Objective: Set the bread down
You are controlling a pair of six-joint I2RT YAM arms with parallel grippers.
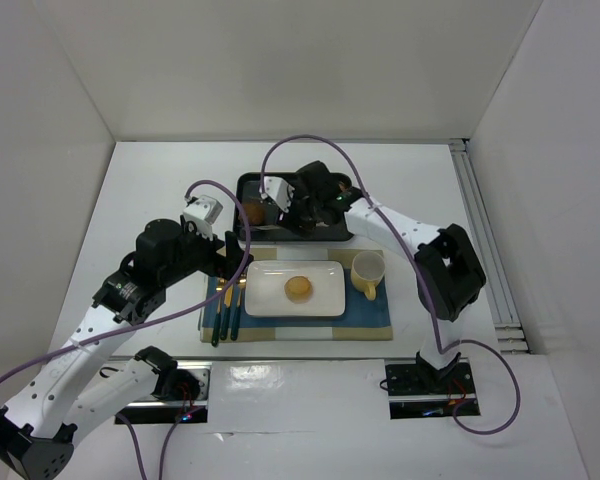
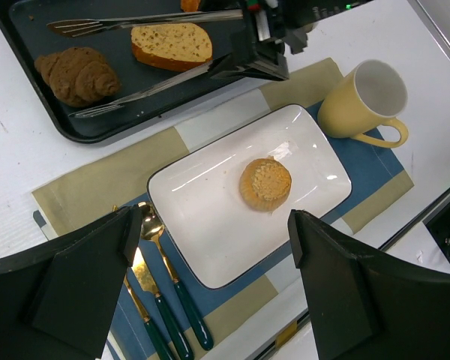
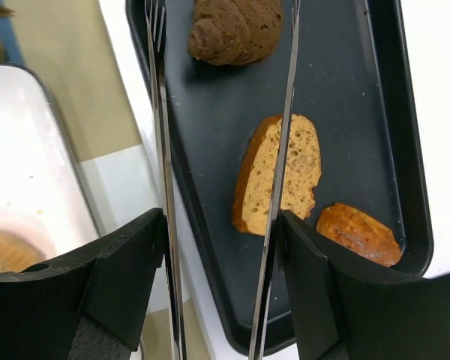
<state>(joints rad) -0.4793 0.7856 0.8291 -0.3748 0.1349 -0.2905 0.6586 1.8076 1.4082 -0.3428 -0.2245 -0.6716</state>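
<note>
**Fig. Reaching for the bread: tongs over the tray, slice not yet gripped.**

- **Nearest, low in the top view:** the left claw (image 2: 214,232) stands wide and empty above the white plate (image 2: 210,187). The plate lies on a placemat (image 2: 90,187) with a round muffin (image 2: 265,184) on it. Cutlery (image 2: 165,300) is at lower left and a yellow cup (image 2: 364,97) at upper right.
- **Beyond, at centre:** the right claw (image 3: 221,240) is clamped on a pair of metal tongs (image 3: 159,150), whose arms are spread apart.
- **Farthest:** the black tray (image 3: 210,97) on the worktop (image 1: 160,170) holds the bread slice (image 3: 301,172). The slice lies flat, with a pale porous crumb and a tan crust along one edge. A dark croissant (image 3: 236,30) lies above it in the right wrist view and a small bun (image 3: 358,234) at lower right.
- **Tongs and slice:** one tong arm crosses over the slice and the other runs along the tray's left rim. How high they are above the slice cannot be told.
- **Judged next move:** centre the slice between the arms, lower, squeeze gently so as not to crush the crumb, then carry it to the plate's bare part.
</note>
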